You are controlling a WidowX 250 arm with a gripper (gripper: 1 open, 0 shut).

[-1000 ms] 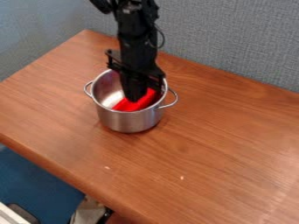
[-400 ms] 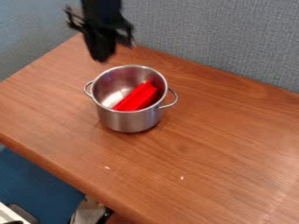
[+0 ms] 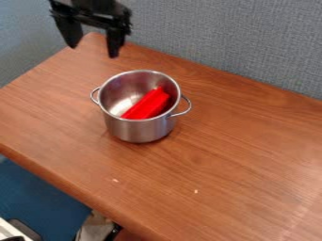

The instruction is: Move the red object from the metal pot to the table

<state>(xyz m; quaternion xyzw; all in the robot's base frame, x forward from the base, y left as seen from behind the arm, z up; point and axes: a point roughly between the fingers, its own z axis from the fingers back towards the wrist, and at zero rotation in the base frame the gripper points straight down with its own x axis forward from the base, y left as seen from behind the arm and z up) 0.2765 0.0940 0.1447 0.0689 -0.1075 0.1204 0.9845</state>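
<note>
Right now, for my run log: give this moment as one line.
gripper: open, empty, above table behind metal pot | red object: inside pot | task: not done

No readable text, labels, brand marks, nos. or signs anywhere in the camera view.
</note>
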